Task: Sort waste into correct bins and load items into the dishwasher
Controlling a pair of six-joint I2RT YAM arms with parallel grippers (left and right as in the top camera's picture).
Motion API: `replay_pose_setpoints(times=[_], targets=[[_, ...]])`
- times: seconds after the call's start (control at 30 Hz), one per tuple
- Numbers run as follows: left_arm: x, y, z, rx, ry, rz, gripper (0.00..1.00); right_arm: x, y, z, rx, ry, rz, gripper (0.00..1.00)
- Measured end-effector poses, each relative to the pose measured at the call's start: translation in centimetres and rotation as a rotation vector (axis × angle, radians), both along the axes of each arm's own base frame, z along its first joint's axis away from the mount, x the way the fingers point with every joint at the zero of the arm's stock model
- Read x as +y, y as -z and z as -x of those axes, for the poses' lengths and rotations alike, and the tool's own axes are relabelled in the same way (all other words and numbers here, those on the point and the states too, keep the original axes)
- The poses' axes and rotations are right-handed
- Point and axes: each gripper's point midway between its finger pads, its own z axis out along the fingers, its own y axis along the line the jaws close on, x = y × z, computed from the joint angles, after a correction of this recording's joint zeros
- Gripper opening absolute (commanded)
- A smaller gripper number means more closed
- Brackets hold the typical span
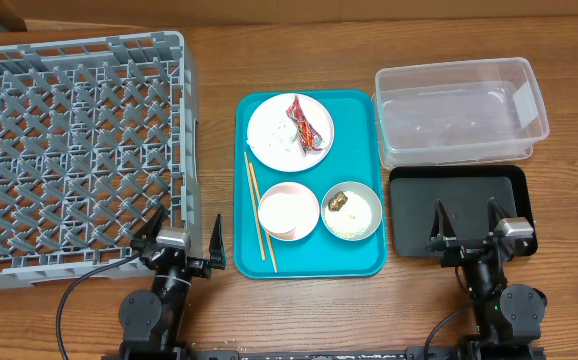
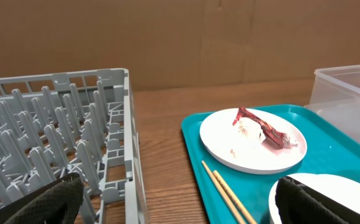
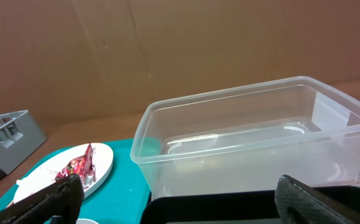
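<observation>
**Asker:** What are your claws doing?

**Me:** My left claw is hovering wide open and gripping nothing. It is hanging over the wooden table, between the near right corner of the large grey plastic lattice dish rack and the near left corner of the flat teal tray. My right claw is also gaping wide and carrying nothing, over the near part of the shallow black rectangular tray.

**Asker:** Where is the waste sitting?

**Me:** The crumpled red-and-white wrapper is lying with white tissue on the round white plate, at the far end of the teal tray. A small brown food lump is resting in the pale whitish bowl at the tray's near right.

**Asker:** And the rest?

**Me:** The pink bowl is sitting just left of the pale one. The pair of thin wooden chopsticks is lying along the teal tray's left side, beside the pink bowl. The clear plastic rectangular tub is standing at the far right, just beyond the black tray. The rack is occupying the table's left side.
</observation>
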Motion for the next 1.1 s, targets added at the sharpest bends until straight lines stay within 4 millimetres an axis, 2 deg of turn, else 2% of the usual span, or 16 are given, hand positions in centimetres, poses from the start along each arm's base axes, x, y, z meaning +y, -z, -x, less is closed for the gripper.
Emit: replay_pose_setpoints(times=[1.0,1.1], targets=[[0.07,0.03,-0.01,0.002,-0.005,0.005,1.0,0.33,0.01,0.04,0.001,-0.019,-0.008,1.0],[0.14,0.16,-0.01,0.01,-0.01,0.022,1.0,0.41,0.7,0.07,0.033,-0.023,-0.036,1.0]])
